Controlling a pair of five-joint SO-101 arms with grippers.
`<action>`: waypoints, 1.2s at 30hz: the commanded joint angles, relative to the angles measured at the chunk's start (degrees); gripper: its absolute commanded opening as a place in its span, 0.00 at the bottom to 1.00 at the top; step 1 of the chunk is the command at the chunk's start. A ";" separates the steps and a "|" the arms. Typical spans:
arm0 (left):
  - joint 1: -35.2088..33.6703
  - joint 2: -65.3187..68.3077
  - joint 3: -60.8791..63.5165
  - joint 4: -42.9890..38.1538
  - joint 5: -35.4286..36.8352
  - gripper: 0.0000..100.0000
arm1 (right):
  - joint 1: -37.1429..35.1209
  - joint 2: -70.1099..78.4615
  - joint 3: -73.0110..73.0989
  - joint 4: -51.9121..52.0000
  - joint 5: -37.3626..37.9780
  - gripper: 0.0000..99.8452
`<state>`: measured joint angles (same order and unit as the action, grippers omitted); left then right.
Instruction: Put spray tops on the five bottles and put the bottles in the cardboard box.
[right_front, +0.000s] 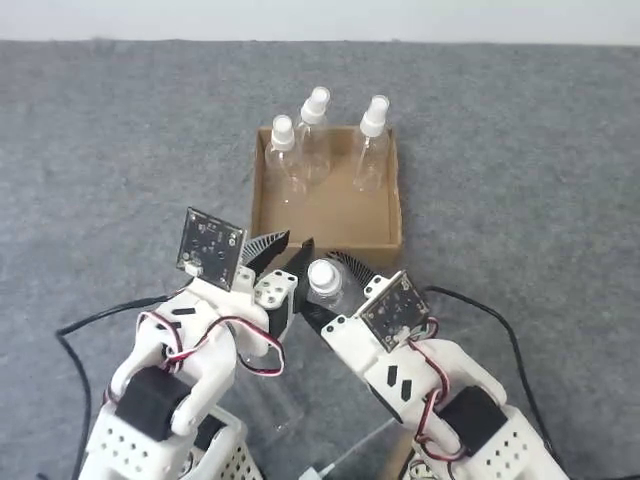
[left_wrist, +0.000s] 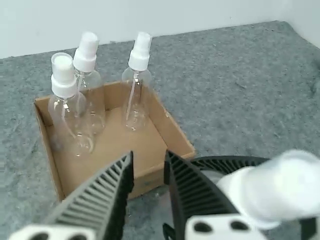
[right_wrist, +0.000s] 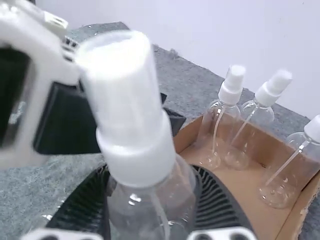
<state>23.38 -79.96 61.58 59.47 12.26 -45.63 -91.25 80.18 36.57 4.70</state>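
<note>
1. Where the two arms converge just short of the box, the right claw (right_front: 335, 288) is clamped on a bottle (right_wrist: 150, 200). The bottle is clear plastic with a round body and stands roughly upright. The black ribbed jaws curve around both sides of the body, below the shoulder.
2. The bottle's spray top (right_wrist: 125, 95) is fitted. It is white and smooth, a cylindrical cap over a wider collar. Can't tell whether the bottle base touches the mat.
3. The left claw (left_wrist: 148, 160) is just beside that spray top on the left, with its tips pointing at the box. The jaws are only a narrow slot apart and nothing is between them. The fingers (left_wrist: 190, 195) are black with moulded ribs on the outer faces. Can't tell if the nearer finger touches the cap.
4. The cardboard box (right_front: 370, 238) is brown, shallow, square and open-topped, with raw cut edges. Its near wall sits right in front of both claws. The near half of the floor is bare.
5. Three more bottles (right_front: 283, 165) (right_front: 315, 140) (right_front: 372, 150) stand upright in the box along the far wall. They are clear plastic with white spray tops and visible dip tubes. The two on the left are close together and the third is apart, toward the right corner.
6. The grey mat (right_front: 520, 150) is a fuzzy felt-like weave under everything. A plain white wall (left_wrist: 200, 15) is at the far edge.
</note>
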 joint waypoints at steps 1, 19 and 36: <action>-5.36 -7.12 -0.75 0.00 -0.44 0.09 | 0.04 -1.10 0.09 -0.22 1.05 0.01; -25.93 -24.44 4.00 -0.09 -0.35 0.10 | 0.04 -1.01 1.67 0.04 0.70 0.01; -46.59 -24.44 24.40 -5.27 -0.26 0.10 | 0.04 -1.63 1.41 2.33 0.88 0.01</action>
<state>-19.16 -103.34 83.03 59.03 12.09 -46.15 -90.90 82.99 38.68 4.70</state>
